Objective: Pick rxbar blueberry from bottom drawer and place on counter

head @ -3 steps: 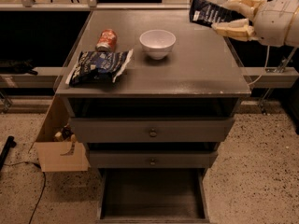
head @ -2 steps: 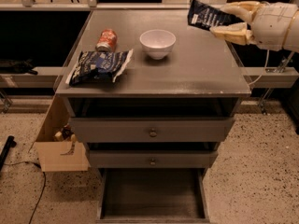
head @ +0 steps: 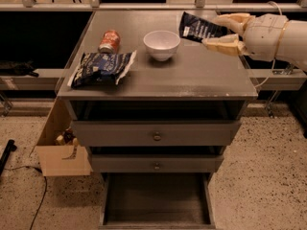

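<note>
The rxbar blueberry (head: pixel 199 28), a flat dark navy wrapper with white text, hangs tilted just above the back right of the counter (head: pixel 192 75). My gripper (head: pixel 218 30) comes in from the right and is shut on the bar's right end, one beige finger above and one below. The bottom drawer (head: pixel 157 198) stands pulled open at the foot of the cabinet, and its grey inside shows nothing in it.
On the counter stand a white bowl (head: pixel 161 44) just left of the bar, a red can (head: pixel 109 40) lying on its side, and a crinkled blue-and-white chip bag (head: pixel 100 67) at the front left. A cardboard box (head: pixel 60 150) sits on the floor left of the cabinet.
My gripper has carried the bar leftward over the counter, closer to the white bowl. Nothing else has moved.
</note>
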`<state>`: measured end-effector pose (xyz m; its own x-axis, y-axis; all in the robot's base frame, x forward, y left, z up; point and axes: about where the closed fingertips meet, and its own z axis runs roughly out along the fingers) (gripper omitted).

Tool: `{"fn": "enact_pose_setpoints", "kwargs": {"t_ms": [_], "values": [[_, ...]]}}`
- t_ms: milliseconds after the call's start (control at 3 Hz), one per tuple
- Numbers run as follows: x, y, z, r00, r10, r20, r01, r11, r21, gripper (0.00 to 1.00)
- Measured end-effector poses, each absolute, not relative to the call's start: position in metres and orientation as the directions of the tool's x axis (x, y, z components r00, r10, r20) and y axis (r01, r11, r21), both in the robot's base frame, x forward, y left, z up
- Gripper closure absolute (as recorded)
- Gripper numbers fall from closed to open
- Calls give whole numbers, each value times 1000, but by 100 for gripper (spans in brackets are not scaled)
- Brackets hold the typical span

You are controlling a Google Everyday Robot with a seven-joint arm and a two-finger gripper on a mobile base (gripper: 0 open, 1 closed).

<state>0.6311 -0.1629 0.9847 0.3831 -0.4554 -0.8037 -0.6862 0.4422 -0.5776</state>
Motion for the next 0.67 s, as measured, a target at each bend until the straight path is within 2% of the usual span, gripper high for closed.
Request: {"fn": "enact_pose_setpoints", "kwargs": {"t_ms": [667], "values": [[642,-142,972,375,-460,-805,-726,394,-564,100]]}}
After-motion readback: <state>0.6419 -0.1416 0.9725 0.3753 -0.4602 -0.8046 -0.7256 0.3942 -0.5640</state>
